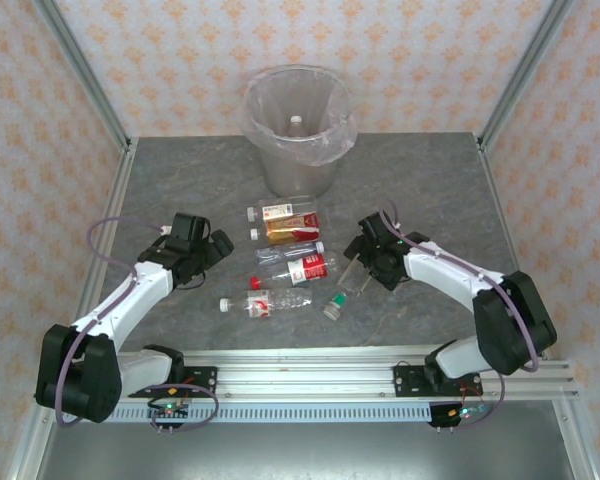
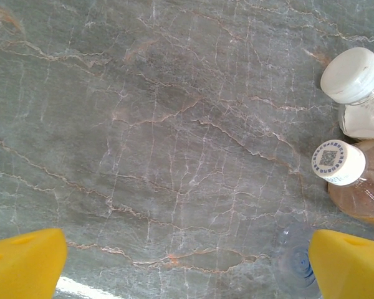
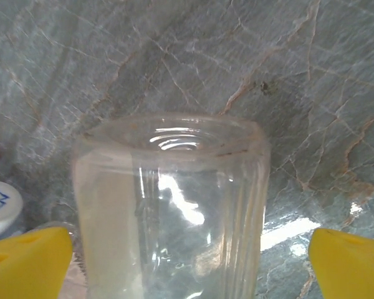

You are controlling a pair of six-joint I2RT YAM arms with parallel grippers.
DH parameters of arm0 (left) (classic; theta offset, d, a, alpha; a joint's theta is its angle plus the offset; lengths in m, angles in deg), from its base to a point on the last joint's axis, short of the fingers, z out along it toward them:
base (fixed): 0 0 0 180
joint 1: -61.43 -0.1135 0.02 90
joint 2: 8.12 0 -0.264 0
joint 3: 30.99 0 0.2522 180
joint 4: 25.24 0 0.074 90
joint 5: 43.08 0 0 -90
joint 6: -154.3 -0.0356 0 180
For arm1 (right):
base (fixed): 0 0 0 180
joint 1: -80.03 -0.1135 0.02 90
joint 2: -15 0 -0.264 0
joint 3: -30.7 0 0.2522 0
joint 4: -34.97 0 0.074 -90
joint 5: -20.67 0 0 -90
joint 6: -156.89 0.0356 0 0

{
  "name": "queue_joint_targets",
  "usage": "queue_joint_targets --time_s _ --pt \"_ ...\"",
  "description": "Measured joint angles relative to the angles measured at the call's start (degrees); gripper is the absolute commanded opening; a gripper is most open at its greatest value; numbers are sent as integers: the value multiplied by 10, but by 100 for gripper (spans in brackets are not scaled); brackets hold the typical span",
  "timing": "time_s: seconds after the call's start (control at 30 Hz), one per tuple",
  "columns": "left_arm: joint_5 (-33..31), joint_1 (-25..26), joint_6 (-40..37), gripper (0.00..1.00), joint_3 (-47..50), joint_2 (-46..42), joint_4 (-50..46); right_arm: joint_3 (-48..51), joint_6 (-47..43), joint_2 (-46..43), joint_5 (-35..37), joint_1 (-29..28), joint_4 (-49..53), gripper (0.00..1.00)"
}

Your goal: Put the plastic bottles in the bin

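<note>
One bottle (image 1: 296, 122) stands inside the bin (image 1: 300, 175) at the upper centre of the overhead view, its white cap showing. Six plastic bottles (image 1: 290, 262) lie clustered mid-frame on the desk (image 1: 430, 190), so most of the job looks left to do. The right gripper (image 1: 360, 262), at the cluster's right edge, is spread wide around a clear bottle (image 3: 168, 205) without clamping it. The left gripper (image 2: 187, 268) hangs released over bare desk, left of the cluster.

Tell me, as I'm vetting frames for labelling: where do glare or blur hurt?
Top external: even light, sharp, soft shadows. Left wrist: table crisp, a white glare patch at the bottom edge. Right wrist: the clear bottle close up is soft, with bright reflections; glare streaks the table beside it.
</note>
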Motion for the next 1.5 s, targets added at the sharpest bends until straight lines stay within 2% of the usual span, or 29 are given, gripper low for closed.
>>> queue_joint_targets --time_s 0.27,0.57,0.67,0.97,1.3,1.5 --pt "0 0 0 100 0 2 0 0 -9 50 18 -9 -3 88" --pt "0 0 2 100 0 2 0 1 -37 62 43 -9 -14 60" --pt "0 0 2 100 0 2 0 2 -48 62 46 -9 -20 54" --pt "-2 0 3 100 0 2 0 5 -95 47 66 -10 -30 48" --pt "1 0 3 100 3 0 3 10 -128 -11 93 -10 -55 48" --pt "17 0 -10 100 19 -38 13 10 -143 -49 116 -10 -91 47"
